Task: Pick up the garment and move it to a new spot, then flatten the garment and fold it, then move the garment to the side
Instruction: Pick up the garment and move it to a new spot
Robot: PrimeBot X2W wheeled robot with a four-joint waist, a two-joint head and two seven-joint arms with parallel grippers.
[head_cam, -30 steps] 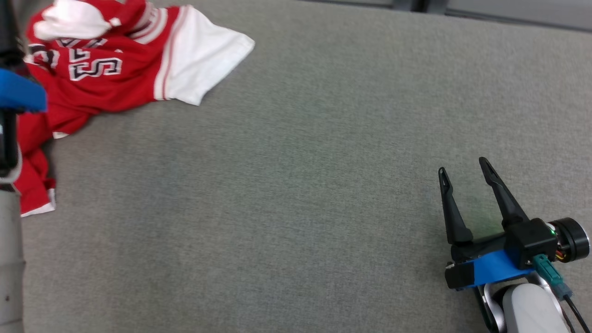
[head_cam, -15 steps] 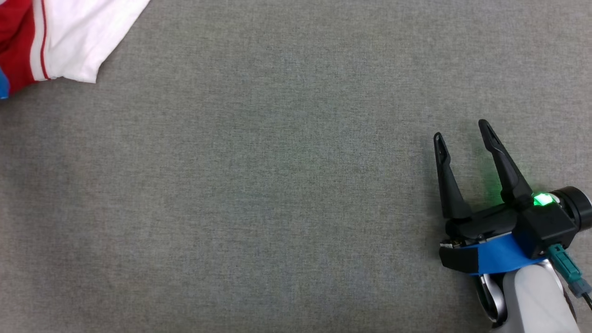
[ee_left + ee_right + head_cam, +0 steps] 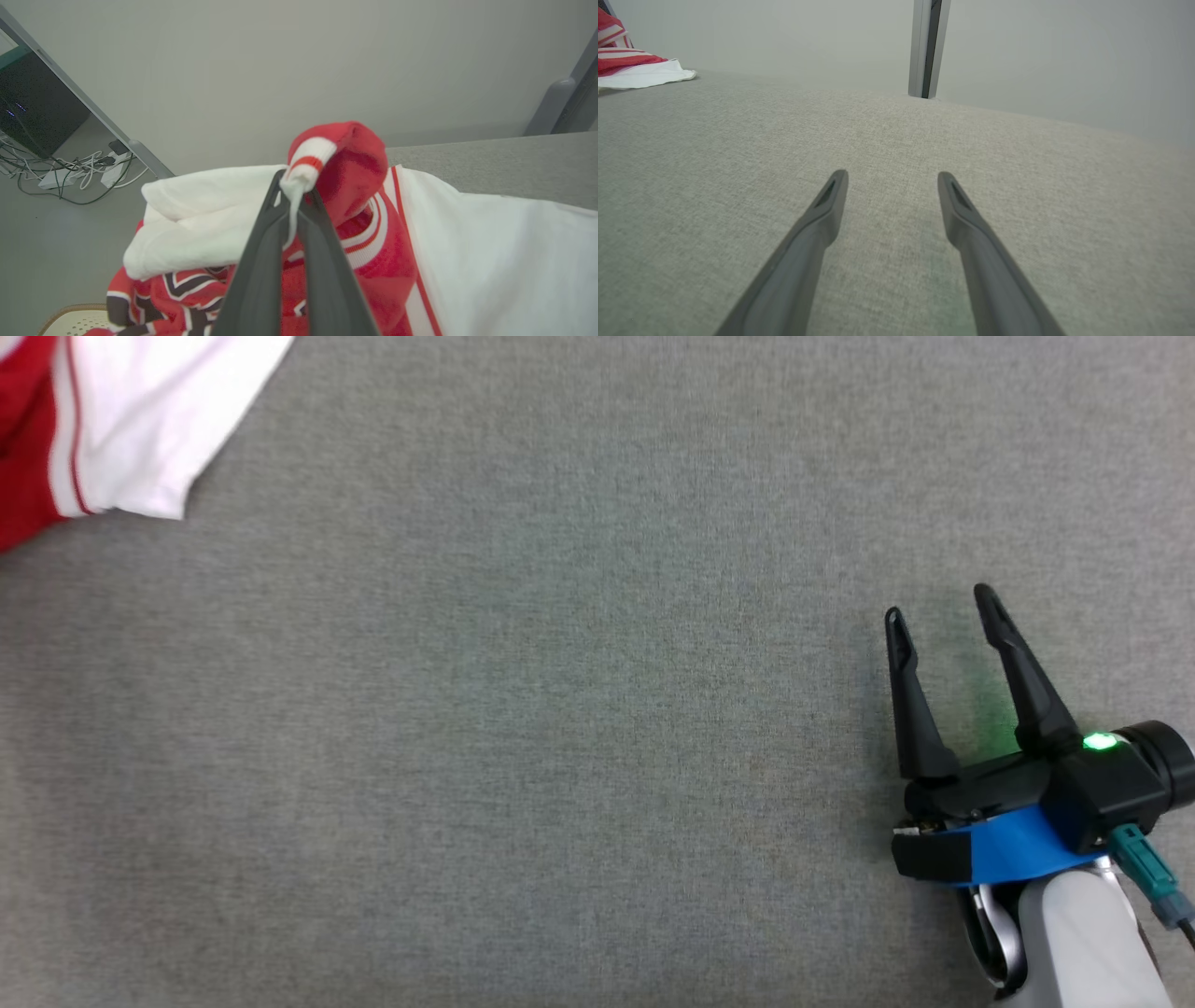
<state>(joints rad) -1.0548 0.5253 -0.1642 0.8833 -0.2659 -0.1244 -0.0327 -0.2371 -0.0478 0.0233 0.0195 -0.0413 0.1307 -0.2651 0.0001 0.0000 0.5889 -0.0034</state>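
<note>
Nearest, by the desk's [image 3: 560,709] near right edge, the right gripper [image 3: 938,602] rested with its fingers spread wide and empty. Across the bare grey cloth, at the far left corner, the red-and-white garment [image 3: 359,219] lay crumpled. The left gripper [image 3: 293,186], open a second before, had just pinched its fingers together on a white ribbed cuff [image 3: 308,154] with a red stripe. The pickup looked secured, and lifting could follow. One white sleeve [image 3: 159,420] pointed toward the desk's middle. Bunched as it was, the garment's long axis could not be told.
</note>
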